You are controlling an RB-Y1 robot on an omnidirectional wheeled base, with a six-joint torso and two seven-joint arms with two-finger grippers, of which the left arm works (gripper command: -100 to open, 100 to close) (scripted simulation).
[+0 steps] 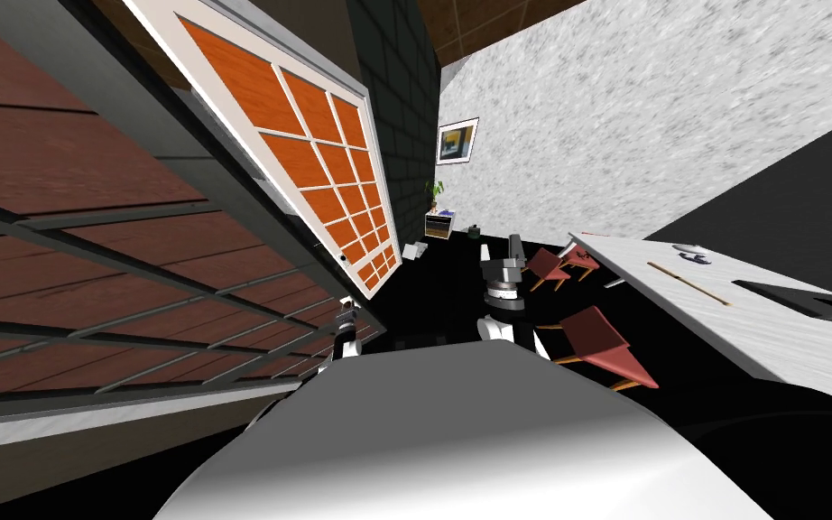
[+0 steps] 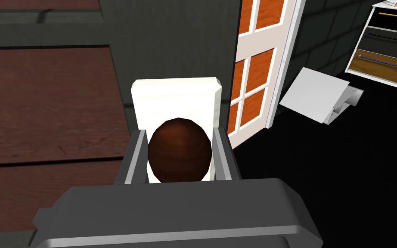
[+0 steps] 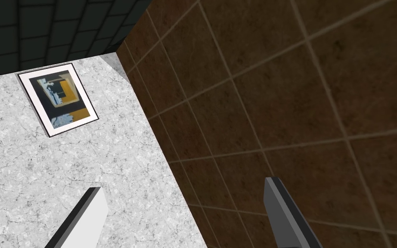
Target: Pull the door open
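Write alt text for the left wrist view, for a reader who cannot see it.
The left gripper clamps a round dark brown knob between its two grey fingers, on a white plate on a grey-framed door with reddish-brown panels. A white, orange-paned door stands beyond.

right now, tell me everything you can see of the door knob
The door knob is a round, dark reddish-brown ball with a slight sheen, like polished wood. It stands out from a white rectangular plate on the dark grey frame of the brown-panelled door. The left gripper is shut on it, one grey finger pressing each side.
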